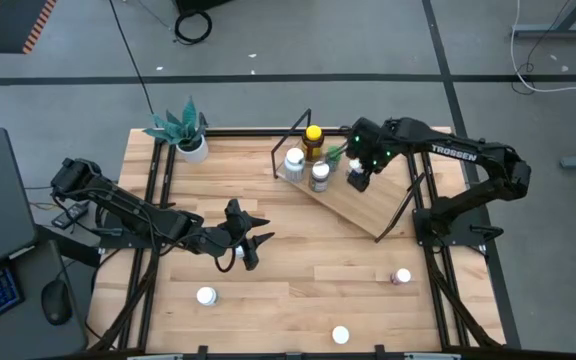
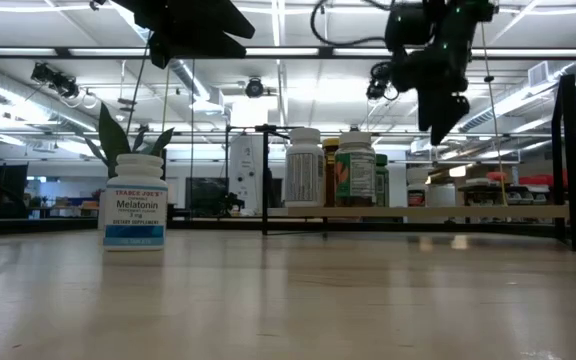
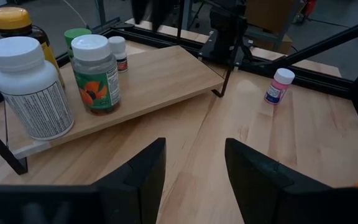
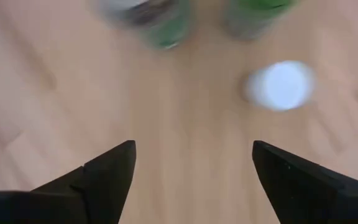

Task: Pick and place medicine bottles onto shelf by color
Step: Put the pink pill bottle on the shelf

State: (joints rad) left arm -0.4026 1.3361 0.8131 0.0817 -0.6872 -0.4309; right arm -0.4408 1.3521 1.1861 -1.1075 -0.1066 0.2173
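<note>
My right claw [image 1: 358,180] is open and holds nothing, above the shelf [image 1: 363,205] at 1 o'clock, where five medicine bottles [image 1: 295,163] stand. My left claw [image 1: 251,248] waits, half open and empty, above the middle of the worktop [image 1: 298,290].

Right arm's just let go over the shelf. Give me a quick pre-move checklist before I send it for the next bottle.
1. Right gripper open and empty above the shelf: ok.
2. Small white-capped bottle clear of its fingers: ok.
3. Shelf bottles upright, including the yellow-capped amber bottle: ok.
4. Left gripper empty, parked mid-table: ok.
5. Pink bottle standing on the table, unobstructed: ok.
6. Colour grouping on shelf correct: cannot tell.
</note>
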